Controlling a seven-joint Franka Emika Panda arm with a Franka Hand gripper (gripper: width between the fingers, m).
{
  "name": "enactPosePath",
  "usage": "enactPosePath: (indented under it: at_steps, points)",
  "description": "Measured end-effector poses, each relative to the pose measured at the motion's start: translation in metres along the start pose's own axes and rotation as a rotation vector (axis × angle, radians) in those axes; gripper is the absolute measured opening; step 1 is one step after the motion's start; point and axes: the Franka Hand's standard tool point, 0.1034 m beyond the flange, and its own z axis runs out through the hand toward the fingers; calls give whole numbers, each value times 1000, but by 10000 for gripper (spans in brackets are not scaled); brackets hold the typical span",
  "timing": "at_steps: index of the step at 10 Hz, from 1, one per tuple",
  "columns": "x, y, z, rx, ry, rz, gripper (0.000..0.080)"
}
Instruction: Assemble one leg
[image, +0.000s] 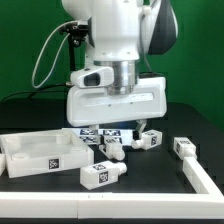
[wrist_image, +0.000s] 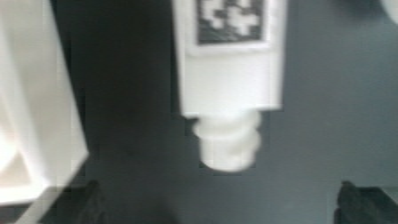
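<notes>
Leg (image: 116, 148) under the tool is the one in play: a chunky white post lying flat on the dark counter (image: 25, 115), not yet picked up. Going across from the exterior view's left, a large white panel (image: 35, 150) with a tag sits at the left. A spare post (image: 100, 175) lies in the lower centre, near the panel's corner. The leg comes next, directly below the arm in the middle, with a third post (image: 148, 138) just to its right and a fourth (image: 183, 148) further right. A long white bar (image: 205, 178) runs down the right edge.

In the wrist view the leg (wrist_image: 231, 75) fills the middle, with its tag end away from the tool and its narrower stepped end pointing toward it. The tool (wrist_image: 205, 205) stands wide: its dark fingertips (wrist_image: 365, 205) show at opposite corners with only bare counter between them, apart from the leg.

I judge this to be the approach to the grasp. The next move calls for advancing and lowering until the fingers straddle the post's body, clear of the neighbouring posts, then closing squarely
</notes>
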Motion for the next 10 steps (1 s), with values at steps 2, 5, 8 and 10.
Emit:
enactPosePath:
  at_steps: [2, 5, 8, 10]
  points:
    - [-2, 1, 2, 1, -4, 2, 648]
    - [-29, 10, 17, -12, -11, -12, 648]
    - [-36, 11, 28, -10, -23, -8, 648]
    - [-36, 11, 28, -10, -23, -8, 369]
